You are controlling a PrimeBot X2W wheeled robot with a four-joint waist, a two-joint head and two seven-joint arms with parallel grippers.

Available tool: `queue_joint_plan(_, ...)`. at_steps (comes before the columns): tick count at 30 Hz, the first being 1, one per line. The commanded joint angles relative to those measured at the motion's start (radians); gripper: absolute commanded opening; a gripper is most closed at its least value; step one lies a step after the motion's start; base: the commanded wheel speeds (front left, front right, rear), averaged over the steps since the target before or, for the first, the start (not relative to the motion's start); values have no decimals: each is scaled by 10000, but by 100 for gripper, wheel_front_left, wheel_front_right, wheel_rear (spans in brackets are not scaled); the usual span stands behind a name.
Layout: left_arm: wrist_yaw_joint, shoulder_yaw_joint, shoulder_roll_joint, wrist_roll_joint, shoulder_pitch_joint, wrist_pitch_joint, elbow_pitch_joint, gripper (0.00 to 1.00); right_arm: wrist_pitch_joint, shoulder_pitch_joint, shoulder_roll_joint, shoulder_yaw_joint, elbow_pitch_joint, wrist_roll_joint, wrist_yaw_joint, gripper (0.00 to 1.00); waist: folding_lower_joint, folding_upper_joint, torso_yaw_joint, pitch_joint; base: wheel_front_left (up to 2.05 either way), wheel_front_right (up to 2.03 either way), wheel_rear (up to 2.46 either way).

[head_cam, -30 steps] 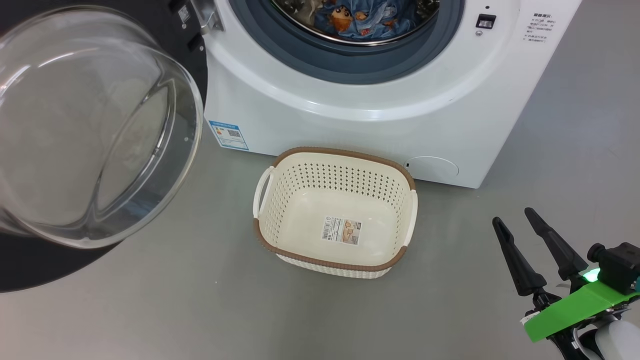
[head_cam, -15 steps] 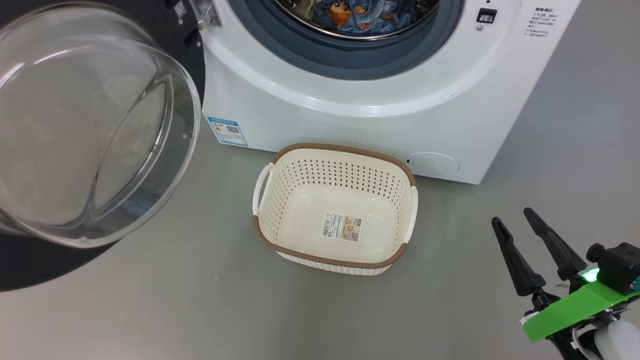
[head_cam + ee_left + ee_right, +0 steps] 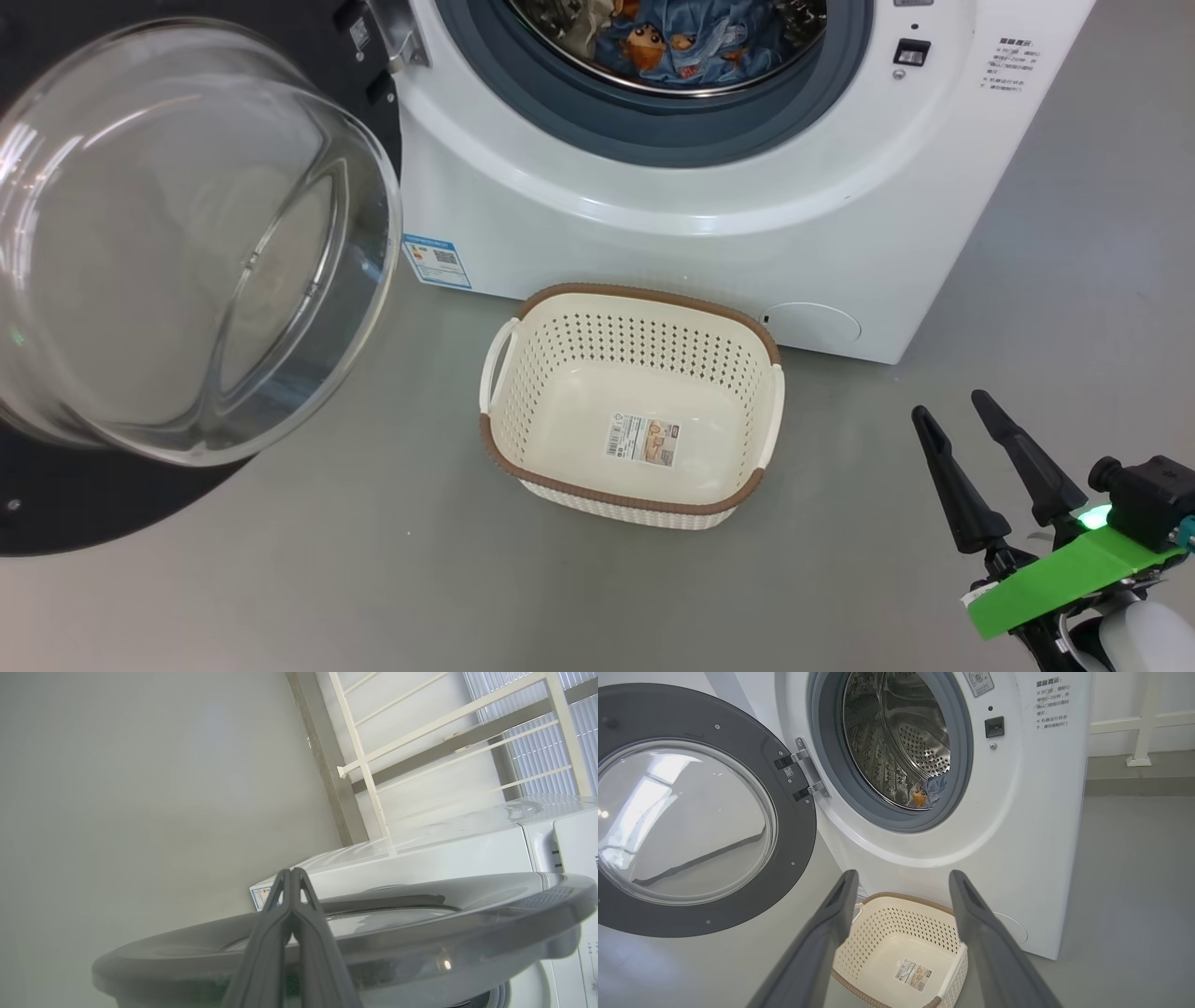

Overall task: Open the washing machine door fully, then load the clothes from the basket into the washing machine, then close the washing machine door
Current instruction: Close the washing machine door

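The clothes (image 3: 691, 37) lie inside the drum (image 3: 896, 742) of the washing machine (image 3: 709, 243), blue fabric with orange faces showing just past the grey gasket (image 3: 653, 140), and the basket (image 3: 644, 291) sits bare on the floor (image 3: 373, 579) right in front of the machine, only a label (image 3: 642, 437) on its bottom. Judging from that, loading looks finished and closing is what is left. The washing machine door (image 3: 187, 243) hangs swung wide on its hinge (image 3: 808, 772) at the robot's left, its glass bowl bulging toward the head camera, well clear of the opening so nothing blocks the drum. The left end effector (image 3: 290, 872) is clenched, its two fingers pressed tip to tip with nothing between them, and it sits against the door's dark rim in the left wrist view; that pose suits pushing the door round as a blunt point rather than gripping it, though whether it touches the rim I cannot tell. The right end effector (image 3: 950, 403) is released, fingers spread and carrying nothing, parked low at the right and well apart from the basket, likely to stay out of the door's sweep.
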Motion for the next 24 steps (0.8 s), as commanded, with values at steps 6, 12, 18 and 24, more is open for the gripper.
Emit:
queue_joint_plan(6,239,-303,392,-203,760,1391,-1383,0,-49,21,81,48,-180,-50,63,100,0,0,103,-136,0,0,0)
queue_joint_plan(12,749,-320,71,-799,1317,2822,-2691,0,-49,86,316,27,-122,-50,63,100,0,0,146,-378,0,0,0)
queue_joint_plan(18,1296,-578,-197,-1163,2067,4160,-4117,0,-49,167,475,-107,-89,-40,63,100,0,0,193,-545,0,0,0)
queue_joint_plan(24,1773,-864,-809,-1728,2438,5122,-5871,0,-49,279,673,-148,-67,-100,63,100,0,0,200,-689,0,0,0)
